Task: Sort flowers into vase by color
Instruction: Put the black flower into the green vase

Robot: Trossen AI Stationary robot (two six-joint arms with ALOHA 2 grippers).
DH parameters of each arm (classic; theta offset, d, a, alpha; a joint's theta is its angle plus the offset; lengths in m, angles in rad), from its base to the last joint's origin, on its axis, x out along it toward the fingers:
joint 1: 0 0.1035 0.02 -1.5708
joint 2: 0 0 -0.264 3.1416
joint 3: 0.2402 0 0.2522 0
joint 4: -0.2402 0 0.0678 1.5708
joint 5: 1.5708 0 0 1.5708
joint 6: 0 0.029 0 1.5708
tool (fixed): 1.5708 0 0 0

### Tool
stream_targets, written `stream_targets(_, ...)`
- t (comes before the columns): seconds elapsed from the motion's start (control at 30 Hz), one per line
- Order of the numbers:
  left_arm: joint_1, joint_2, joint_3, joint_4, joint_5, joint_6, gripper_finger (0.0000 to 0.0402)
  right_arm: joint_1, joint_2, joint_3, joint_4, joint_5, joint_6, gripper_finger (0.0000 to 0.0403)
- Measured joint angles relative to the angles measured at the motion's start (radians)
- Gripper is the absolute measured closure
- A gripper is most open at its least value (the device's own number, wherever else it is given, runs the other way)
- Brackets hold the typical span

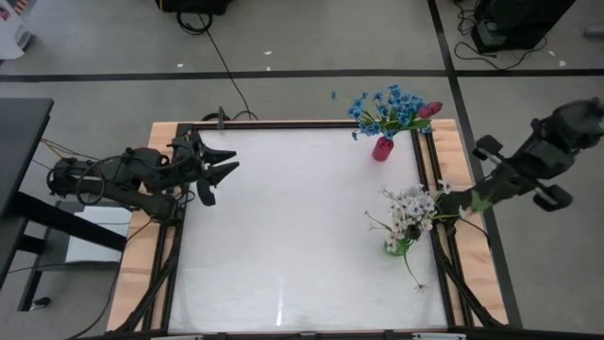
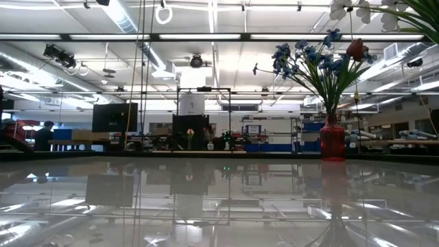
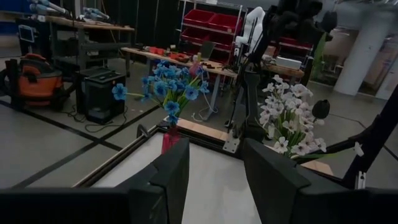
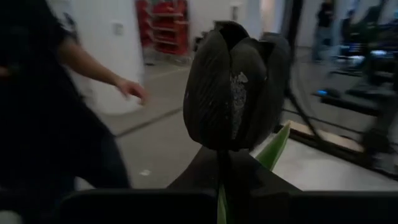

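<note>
A red vase [image 1: 381, 148] near the table's far right corner holds blue flowers [image 1: 382, 107] and a red-pink bud [image 1: 429, 110]. In the low view the red vase [image 2: 333, 140] stands upright with the blue flowers [image 2: 309, 58] above it. A green vase [image 1: 396, 246] by the right edge holds white flowers [image 1: 412, 210]. My right gripper [image 4: 221, 180] is beside the white flowers, shut on a dark-budded flower [image 4: 233, 87]. My left gripper [image 1: 222, 170] hangs open at the table's left side, touching nothing; in its wrist view, my left gripper [image 3: 214, 168] faces both vases. My right gripper pinches the dark flower's green stem [image 4: 221, 196] just below the bud, between its two fingers [image 4: 189, 177]. The bud stands straight out beyond the fingertips, with a green leaf [image 4: 273, 149] beside it. The flower is lifted clear, reaching from the table's right side toward the white flowers.
A white flower's stem [image 1: 412, 274] droops out of the green vase. Wooden rails [image 1: 142, 246] and dark frame bars border the table's sides. A person's hand [image 4: 134, 90] shows in the room behind the right wrist view. The white table middle [image 1: 293, 217] is bare.
</note>
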Motion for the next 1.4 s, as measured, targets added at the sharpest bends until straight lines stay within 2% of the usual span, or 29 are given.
stream_targets(0.07,0.000,0.000,0.000,0.000,0.000,0.000,0.0246,0.000,0.000,-0.016,0.000,0.040,-0.039,0.0390)
stream_targets(0.4,0.000,0.000,0.000,0.000,0.000,0.000,0.0246,0.000,-0.007,-0.183,0.067,0.050,-0.105,0.0390)
stream_targets(0.6,0.000,0.000,0.000,0.000,0.000,0.000,0.0246,0.000,-0.027,-0.266,0.118,0.107,-0.133,0.0390)
stream_targets(0.93,0.000,0.000,0.000,0.000,0.000,0.000,0.0246,0.000,-0.032,-0.352,0.138,0.121,-0.133,0.0390)
stream_targets(1.0,0.000,0.000,0.000,0.000,0.000,0.000,0.0246,0.000,-0.032,-0.373,0.133,0.095,-0.154,0.0390)
stream_targets(1.17,0.000,0.000,0.000,0.000,0.000,0.000,0.0246,0.000,-0.032,-0.433,0.127,0.010,-0.161,0.0365)
stream_targets(1.4,0.000,0.000,0.000,0.000,0.000,0.000,0.0246,0.000,-0.032,-0.457,0.128,0.014,-0.082,0.0319)
